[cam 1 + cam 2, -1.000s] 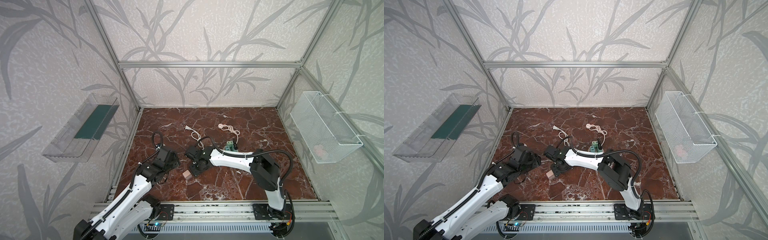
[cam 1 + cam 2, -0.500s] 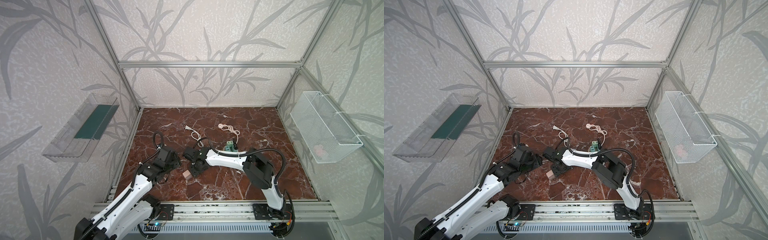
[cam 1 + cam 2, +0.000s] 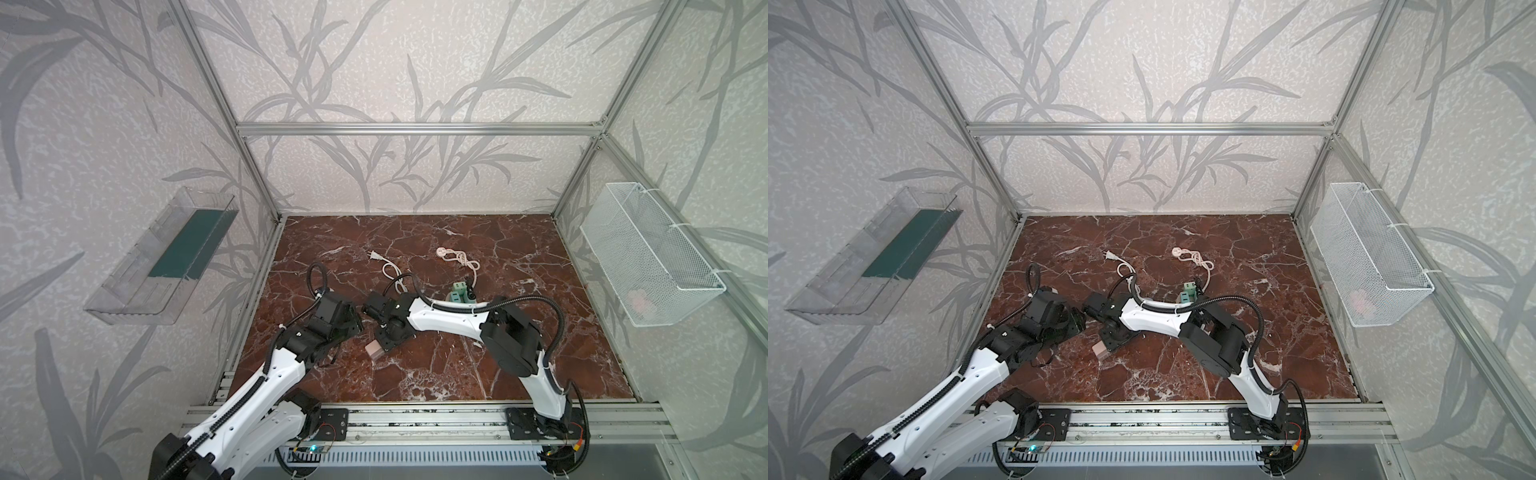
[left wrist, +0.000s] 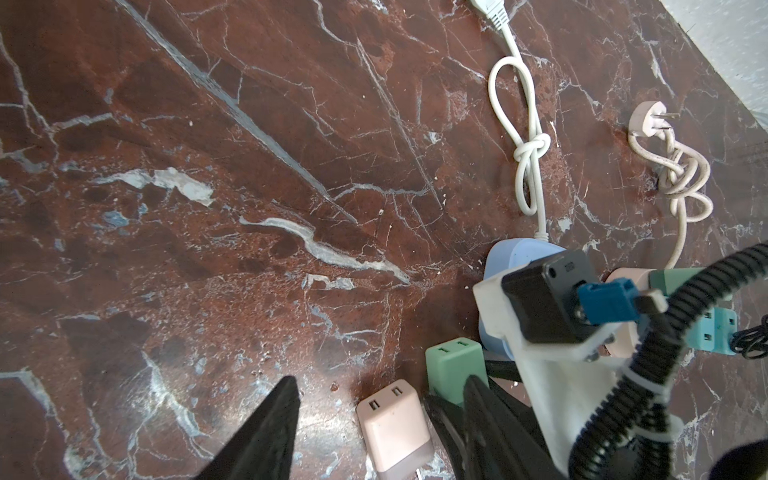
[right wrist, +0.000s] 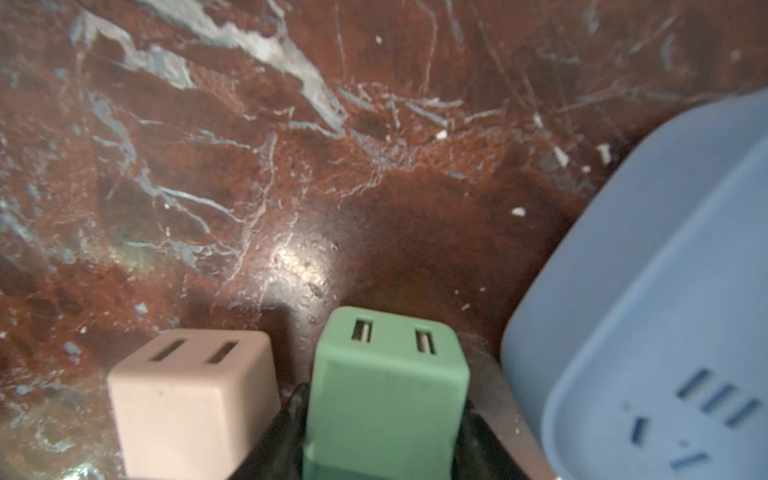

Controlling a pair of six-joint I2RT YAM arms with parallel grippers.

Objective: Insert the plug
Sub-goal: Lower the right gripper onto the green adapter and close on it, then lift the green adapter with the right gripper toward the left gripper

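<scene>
Green plug [image 5: 386, 386] and pink plug [image 5: 191, 399] cut off by frame edge in right wrist view, blue socket block [image 5: 665, 291] blurred and cropped, green plug hidden under right gripper [image 3: 386, 334] in both top views, pinkish item [image 3: 640, 298] in wire basket [image 3: 665, 249] at right too small to identify.

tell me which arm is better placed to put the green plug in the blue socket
Right. The right gripper grips the green plug, with the blue socket close beside it. The left gripper is open, holding nothing.
</scene>
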